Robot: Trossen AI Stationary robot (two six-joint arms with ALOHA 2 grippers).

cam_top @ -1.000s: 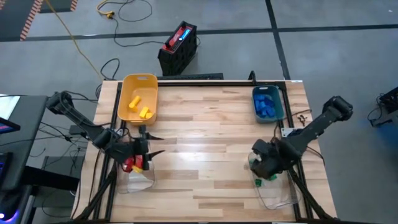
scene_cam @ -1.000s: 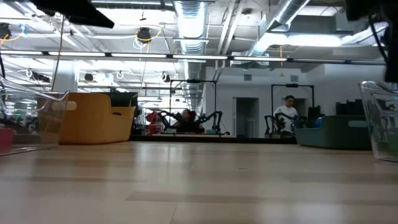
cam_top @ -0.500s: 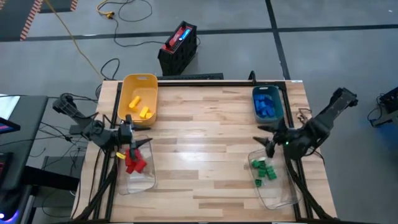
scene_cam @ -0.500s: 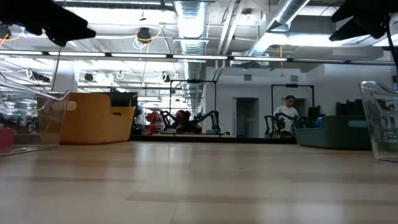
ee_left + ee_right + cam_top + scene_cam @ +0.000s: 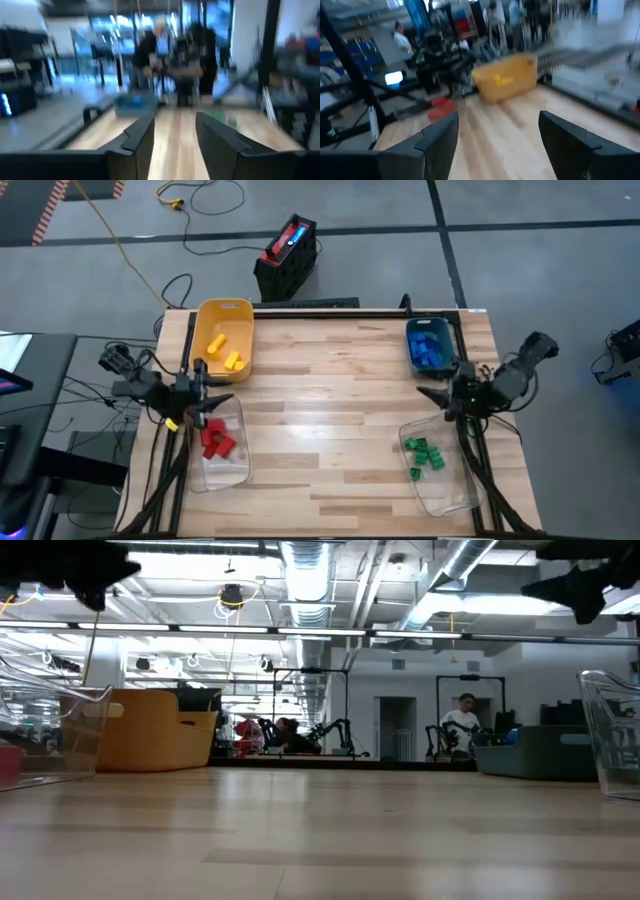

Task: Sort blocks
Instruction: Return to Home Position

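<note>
On the pale wooden slatted table [image 5: 330, 410], the small studded plastic toy bricks lie grouped by colour in four bins. The yellow bricks [image 5: 222, 350] lie in the yellow plastic bin [image 5: 225, 306] at the far left. The blue bricks [image 5: 429, 350] fill the teal plastic bin [image 5: 447, 345] at the far right. The red bricks [image 5: 215, 438] sit in the clear plastic bin [image 5: 228, 475] at the near left. The green bricks [image 5: 424, 455] sit in the other clear plastic bin [image 5: 450, 498] at the near right. The left gripper [image 5: 212, 385] hangs above the table's left edge, between the yellow bin and the left clear bin, with its fingers [image 5: 140, 137] spread apart. The right gripper [image 5: 432, 400] hangs above the right side, between the teal bin and the right clear bin, with its fingers [image 5: 440, 135] also wide apart. Both grippers point inward across the table.
</note>
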